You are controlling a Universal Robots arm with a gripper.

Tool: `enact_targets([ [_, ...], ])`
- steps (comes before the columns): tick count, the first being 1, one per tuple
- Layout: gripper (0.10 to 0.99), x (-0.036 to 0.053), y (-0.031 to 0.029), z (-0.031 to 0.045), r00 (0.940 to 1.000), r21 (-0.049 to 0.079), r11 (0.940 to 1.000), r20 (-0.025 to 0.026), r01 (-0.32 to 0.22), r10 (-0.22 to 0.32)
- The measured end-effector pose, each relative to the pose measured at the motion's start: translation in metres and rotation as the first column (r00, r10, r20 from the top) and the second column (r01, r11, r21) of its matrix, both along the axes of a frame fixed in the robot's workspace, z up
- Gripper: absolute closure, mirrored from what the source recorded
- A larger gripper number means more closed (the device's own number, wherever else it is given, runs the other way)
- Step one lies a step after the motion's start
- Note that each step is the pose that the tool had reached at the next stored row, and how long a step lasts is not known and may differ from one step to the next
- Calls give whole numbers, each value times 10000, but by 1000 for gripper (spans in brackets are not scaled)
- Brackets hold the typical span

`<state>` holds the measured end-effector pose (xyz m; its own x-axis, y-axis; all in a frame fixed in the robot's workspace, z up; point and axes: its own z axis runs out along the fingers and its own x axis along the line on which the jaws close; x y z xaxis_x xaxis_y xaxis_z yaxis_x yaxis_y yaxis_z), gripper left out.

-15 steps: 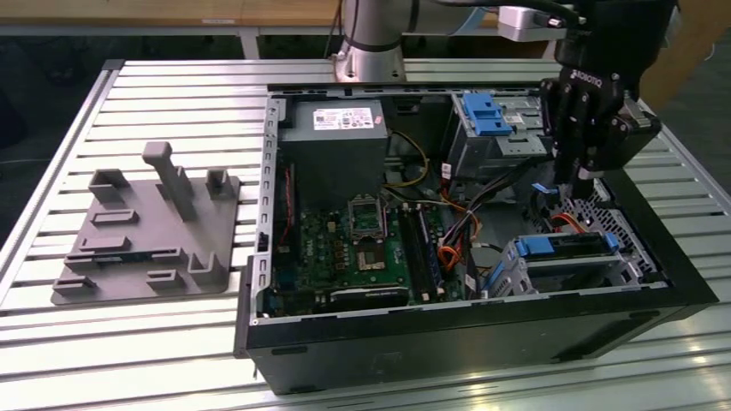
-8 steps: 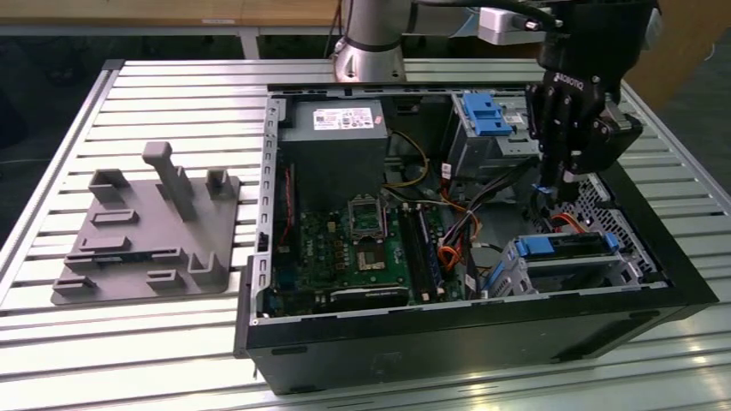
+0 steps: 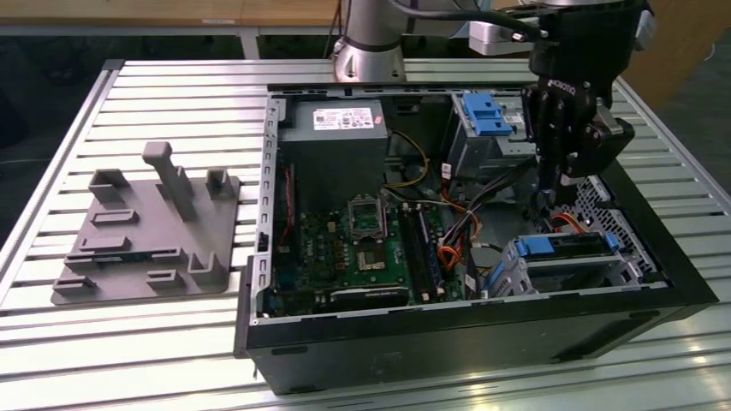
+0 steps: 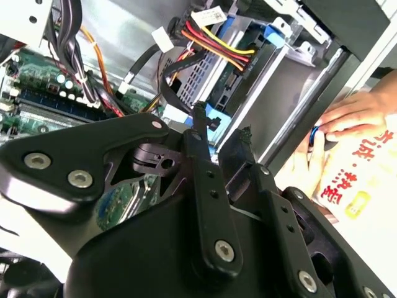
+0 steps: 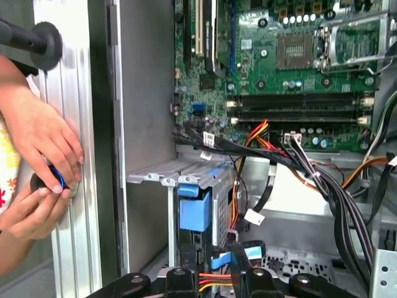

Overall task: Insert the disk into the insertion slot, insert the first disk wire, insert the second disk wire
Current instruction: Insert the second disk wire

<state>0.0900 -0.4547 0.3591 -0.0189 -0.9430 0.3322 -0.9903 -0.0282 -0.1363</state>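
In the exterior view my gripper (image 3: 549,195) reaches down into the open computer case, just above the disk (image 3: 567,248). The disk lies in its blue carrier inside the silver insertion slot (image 3: 622,267) at the near corner on the exterior view's right. In both wrist views the fingers (image 4: 200,133) stand part open at the small blue plug (image 5: 221,259) of the second disk wire, right by the disk's blue carrier (image 5: 194,211). A red, yellow and orange wire bundle (image 4: 217,43) runs to the end of the disk.
A person's hands (image 5: 43,143) hold a small blue part on the slatted table just outside the case wall. Inside are the motherboard (image 3: 365,248), dark cable bundles (image 5: 335,186) and a taller silver cage with a blue latch (image 3: 485,116). A grey fixture plate (image 3: 149,231) lies beside the case.
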Motion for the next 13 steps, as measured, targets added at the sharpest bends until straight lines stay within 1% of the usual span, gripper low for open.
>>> enact_targets([
  [1, 729, -13, 0, -3, 10000, -2, 10000, 54, 0, 0],
  [5, 729, -29, 0, -9, 10000, -11, 10000, 56, 26, -26],
  [7, 729, -29, 6, -9, 10000, -61, 10000, 46, 27, -26],
  [8, 729, -29, 10, -10, 10000, -151, 9999, 25, 27, -26],
  [9, 729, -30, 22, -11, 10000, -284, 9996, 6, 28, -27],
  [10, 729, -30, 32, -15, 10000, -390, 9992, -6, 27, -27],
  [11, 729, -29, 40, -21, 10000, -463, 9989, -10, 26, -26],
  [12, 729, -29, 47, -27, 10000, -504, 9987, -10, 26, -26],
  [13, 729, -29, 50, -36, 10000, -511, 9987, -11, 25, -26],
])
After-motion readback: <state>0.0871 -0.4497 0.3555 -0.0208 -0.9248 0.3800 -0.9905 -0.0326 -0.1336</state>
